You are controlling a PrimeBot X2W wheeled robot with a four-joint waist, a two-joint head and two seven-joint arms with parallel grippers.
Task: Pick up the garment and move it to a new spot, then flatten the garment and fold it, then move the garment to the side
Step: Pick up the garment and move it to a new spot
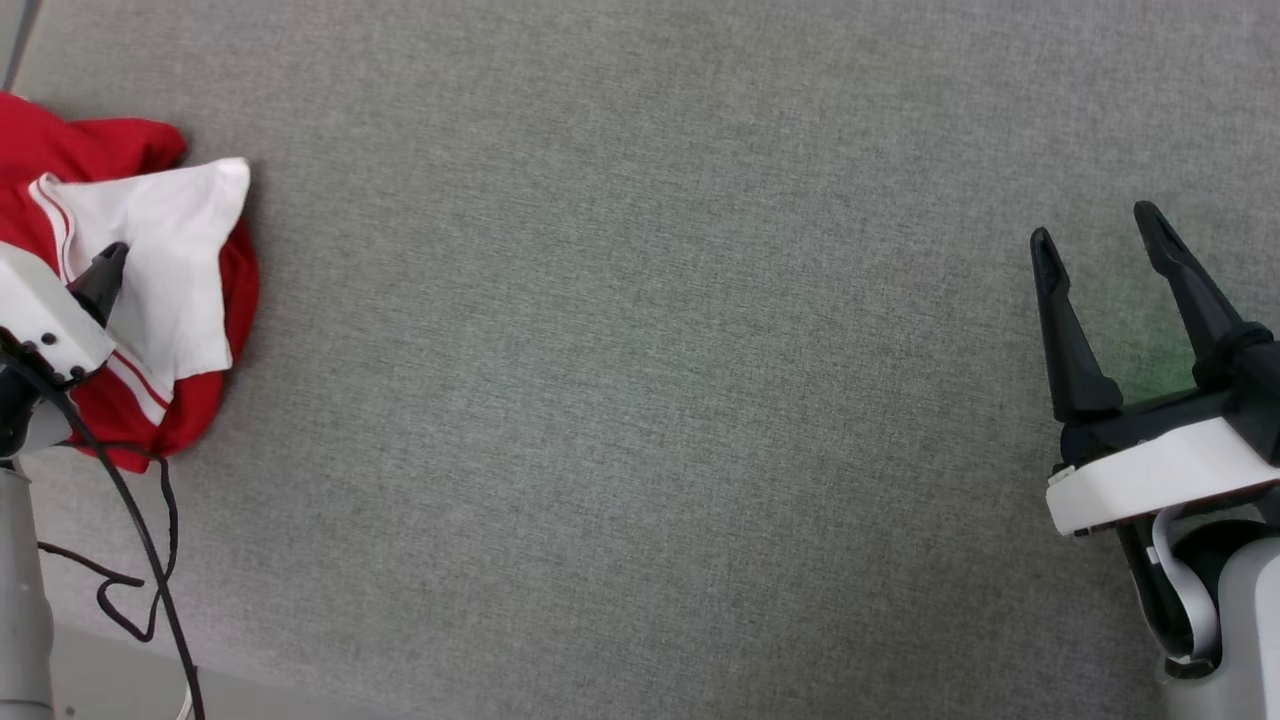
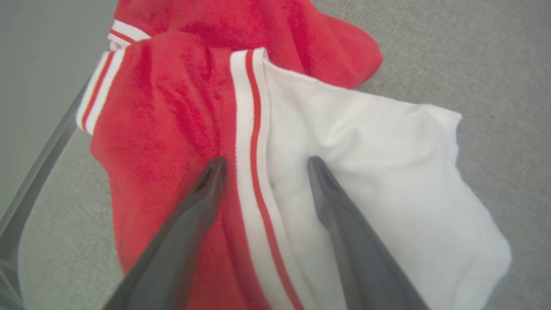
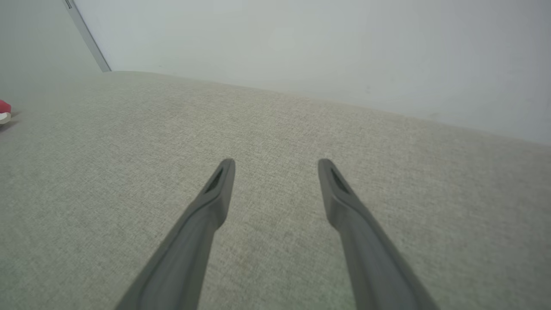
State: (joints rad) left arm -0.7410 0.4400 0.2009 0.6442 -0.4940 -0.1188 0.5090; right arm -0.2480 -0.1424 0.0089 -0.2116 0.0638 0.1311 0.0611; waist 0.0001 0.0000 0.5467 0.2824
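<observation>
The shirt (image 1: 170, 250) lies crumpled at the left side of the surface (image 1: 640, 400). It is a soft heap of bright red, fleecy cloth with a smooth white sleeve folded across the top. Ribbed white-and-red striped trim runs along the sleeve seam. The left tool (image 2: 265, 160) is over the shirt, its two long, dark, tapering fingers spread wide and gripping nothing. One tip is over the red cloth and the other over the white sleeve, with the striped band running between them. I cannot tell whether the tips touch the cloth. The right tool (image 1: 1094, 222) is well apart at the right side, its fingers just as wide and empty above bare surface. The surface has a grey, finely woven, matte covering. A thin black cable (image 1: 140, 560) loops at the lower left.
</observation>
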